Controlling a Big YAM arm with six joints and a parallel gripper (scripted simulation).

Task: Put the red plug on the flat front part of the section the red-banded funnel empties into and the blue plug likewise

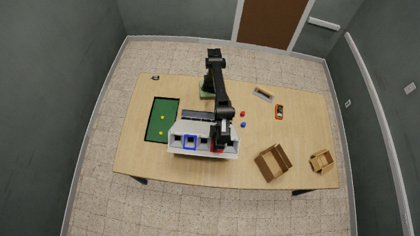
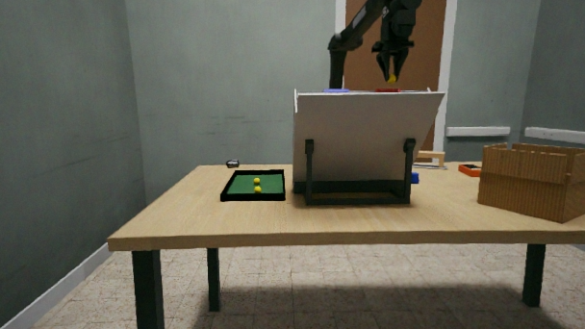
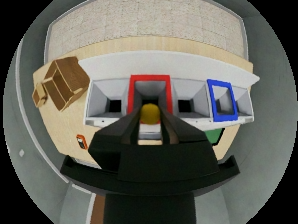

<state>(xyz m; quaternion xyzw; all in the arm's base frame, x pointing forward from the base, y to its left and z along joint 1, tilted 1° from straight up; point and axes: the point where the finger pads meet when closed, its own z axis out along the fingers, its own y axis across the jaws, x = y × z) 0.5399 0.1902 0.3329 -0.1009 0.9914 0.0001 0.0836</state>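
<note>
My gripper point(image 2: 392, 77) is shut on a yellow marble point(image 3: 150, 112) and holds it just above the red-banded funnel point(image 3: 149, 84) on top of the white covered box point(image 1: 204, 139). In the overhead view my gripper point(image 1: 217, 139) hides most of the red band. The blue-banded funnel point(image 1: 190, 141) is two openings to the left of it. The red plug point(image 1: 242, 113) and the blue plug point(image 1: 243, 124) stand on the table to the right of the box. Two more yellow marbles point(image 1: 161, 125) lie in the green tray point(image 1: 161, 119).
An open cardboard box point(image 1: 273, 162) and a smaller one point(image 1: 322, 161) stand at the front right. An orange device point(image 1: 279, 111) and a grey holder point(image 1: 263, 94) lie at the back right. A small dark object point(image 1: 155, 77) sits at the back left corner.
</note>
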